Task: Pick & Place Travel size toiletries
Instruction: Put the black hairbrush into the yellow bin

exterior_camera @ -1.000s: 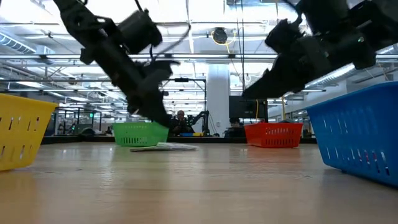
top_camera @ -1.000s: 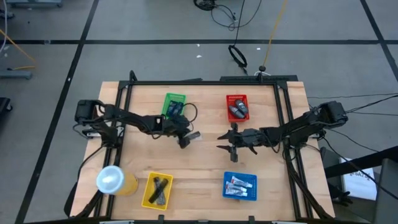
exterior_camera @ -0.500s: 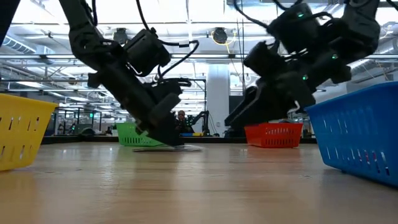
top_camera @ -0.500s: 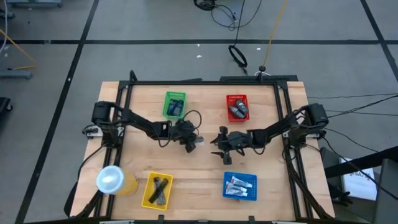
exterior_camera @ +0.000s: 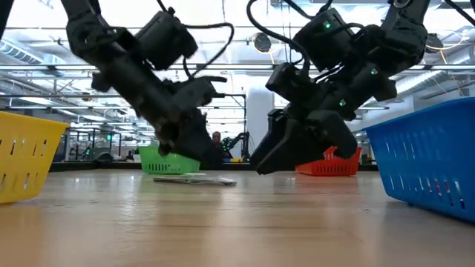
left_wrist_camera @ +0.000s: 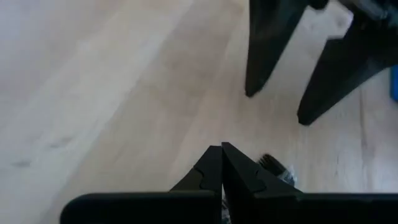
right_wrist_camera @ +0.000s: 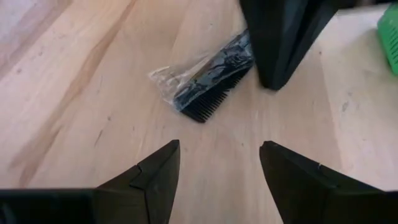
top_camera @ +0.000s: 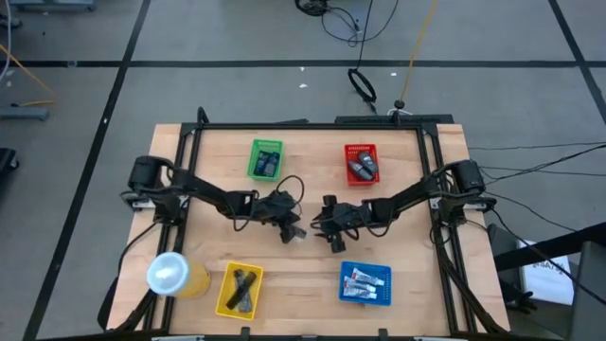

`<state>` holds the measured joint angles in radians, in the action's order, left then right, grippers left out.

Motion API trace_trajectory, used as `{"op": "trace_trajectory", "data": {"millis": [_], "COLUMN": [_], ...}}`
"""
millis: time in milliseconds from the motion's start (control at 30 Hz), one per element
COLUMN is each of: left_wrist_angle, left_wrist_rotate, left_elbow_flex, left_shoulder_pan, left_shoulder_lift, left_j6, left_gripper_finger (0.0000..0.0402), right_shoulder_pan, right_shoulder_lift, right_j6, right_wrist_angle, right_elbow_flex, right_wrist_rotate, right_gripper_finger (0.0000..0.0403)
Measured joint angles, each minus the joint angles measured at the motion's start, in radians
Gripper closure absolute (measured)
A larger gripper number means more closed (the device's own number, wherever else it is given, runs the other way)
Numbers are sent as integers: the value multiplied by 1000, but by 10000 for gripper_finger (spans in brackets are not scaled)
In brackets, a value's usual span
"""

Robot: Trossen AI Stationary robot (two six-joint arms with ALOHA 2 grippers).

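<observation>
Near the middle of the bench (top_camera: 312, 260), a black comb in a clear wrapper (right_wrist_camera: 208, 90) lies flat on the wood, between the two hands. The left hand (left_wrist_camera: 221, 155) hangs low just beside it with its fingers pressed together, holding nothing. The right hand (right_wrist_camera: 217, 155) faces the comb from the other side with its fingers partly open, apart from the wrapper.

Other toiletries sit in the baskets: white tubes (top_camera: 365, 280) in the blue basket (top_camera: 346, 295) near the front edge on the right, dark oblong pieces (top_camera: 243, 289) in the yellow basket (top_camera: 223, 296) near the front edge on the left, dark items in the red basket (top_camera: 361, 149) and the green basket (top_camera: 254, 163) toward the back edge. A yellow cup with a whitish lid (top_camera: 170, 273) stands at the front left corner.
</observation>
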<state>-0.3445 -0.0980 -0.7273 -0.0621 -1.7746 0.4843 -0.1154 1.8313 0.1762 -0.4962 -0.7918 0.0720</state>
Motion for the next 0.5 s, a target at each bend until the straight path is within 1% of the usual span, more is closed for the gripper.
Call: {"op": "trace_trajectory", "data": {"millis": [167, 267, 333, 400, 500], "left_wrist_angle": [155, 236, 268, 279, 221], "left_wrist_rotate": [-6, 25, 25, -16, -112], "left_elbow_flex": [2, -1, -2, -3, -3], "left_shoulder_pan": [1, -6, -17, -36, -72], "left_shoulder_lift": [36, 38, 36, 32, -5], "left_j6": [-3, -1, 5, 33, 129], "left_gripper_finger": [396, 395, 398, 399, 396], "right_shoulder_pan": [-2, -11, -18, -23, -30], "right_shoulder_lift": [0, 0, 0, 0, 0], "right_j6": [-83, -101, -104, -104, -102], "right_wrist_angle": [-32, -52, -70, -86, -91], "right_elbow_flex": [0, 1, 1, 1, 2], "right_wrist_rotate": [-71, -75, -76, -75, -75], "right_gripper_finger": [191, 191, 191, 191, 191]}}
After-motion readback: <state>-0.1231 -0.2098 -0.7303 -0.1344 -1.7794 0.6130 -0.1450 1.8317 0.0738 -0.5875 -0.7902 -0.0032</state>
